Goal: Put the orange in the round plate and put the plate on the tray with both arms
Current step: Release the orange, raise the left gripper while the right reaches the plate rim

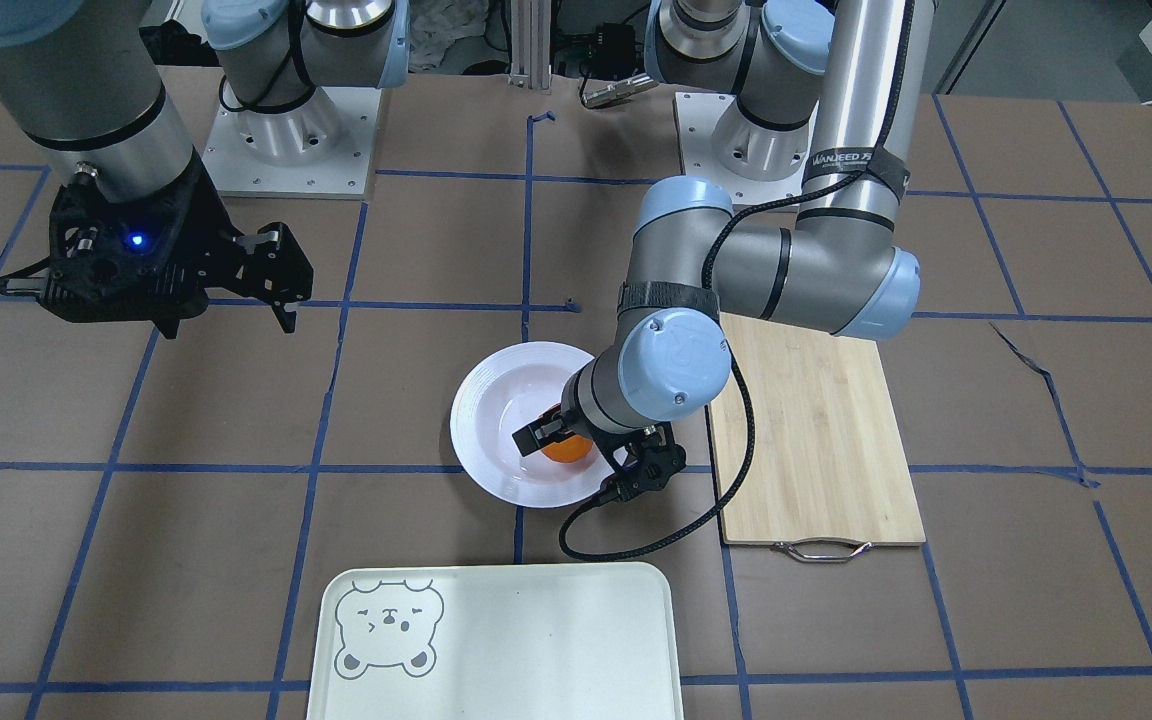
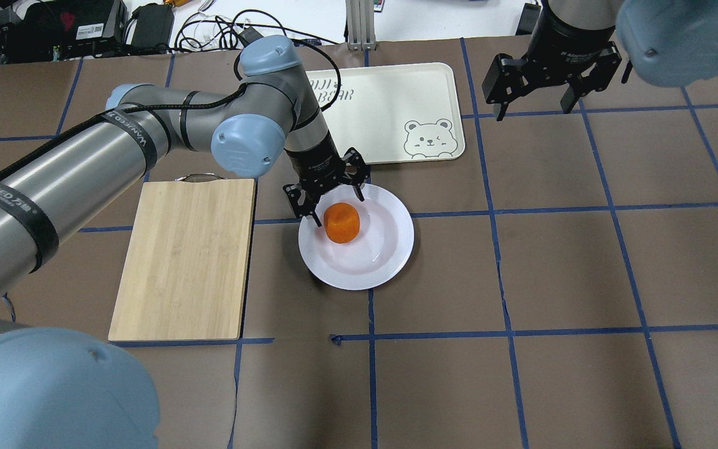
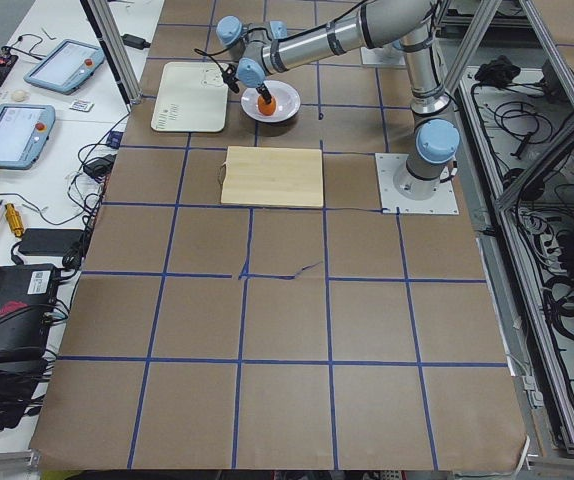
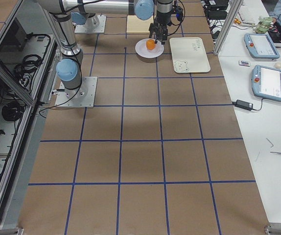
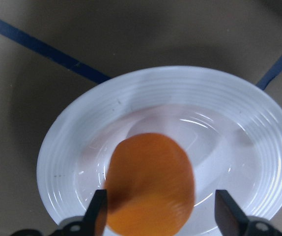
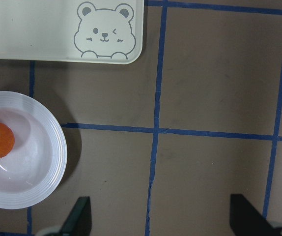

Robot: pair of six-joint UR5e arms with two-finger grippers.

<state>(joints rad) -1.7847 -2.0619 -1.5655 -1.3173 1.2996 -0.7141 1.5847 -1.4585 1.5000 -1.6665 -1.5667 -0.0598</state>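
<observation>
Orange lies in the round plate, in the well on the side toward your left arm, directly beneath the left gripper. Its jaws stand wider than the fruit: one finger is at its edge and the other is clear, so nothing is clamped. Your right gripper hangs spread and empty, well apart beyond the plate's opposite rim. The tray lies past the plate, away from the robot's base. Judgement: the lift needs opposite rims, and your left arm is far the nearer.

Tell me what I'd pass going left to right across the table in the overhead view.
bamboo cutting board → round plate holding the orange → right gripper. The tray overlaps the plate's span, so it's left out.
</observation>
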